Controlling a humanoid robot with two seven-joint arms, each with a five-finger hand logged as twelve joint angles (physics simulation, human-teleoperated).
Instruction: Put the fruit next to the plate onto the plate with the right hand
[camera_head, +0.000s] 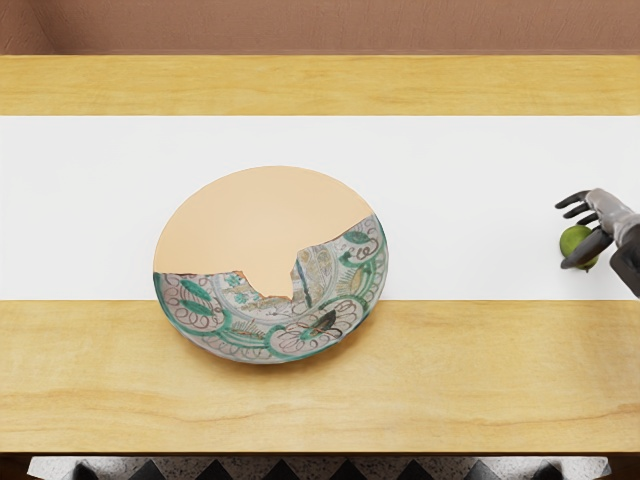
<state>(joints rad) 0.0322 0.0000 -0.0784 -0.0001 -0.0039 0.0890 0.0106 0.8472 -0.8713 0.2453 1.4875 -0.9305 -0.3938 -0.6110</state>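
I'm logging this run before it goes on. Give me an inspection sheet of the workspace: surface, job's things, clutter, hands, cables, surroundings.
Surface: wooden table with a white runner across it.
Job's things: patterned plate mid-table; green fruit on the runner far to the plate's right, not yet on the plate.
Clutter: nothing seen.
Hands: right hand at the fruit, fingers spread around it, no closed grasp; left not in view.
Cables: nothing seen.
Surroundings: brown backdrop behind the table; patterned floor below its front edge.
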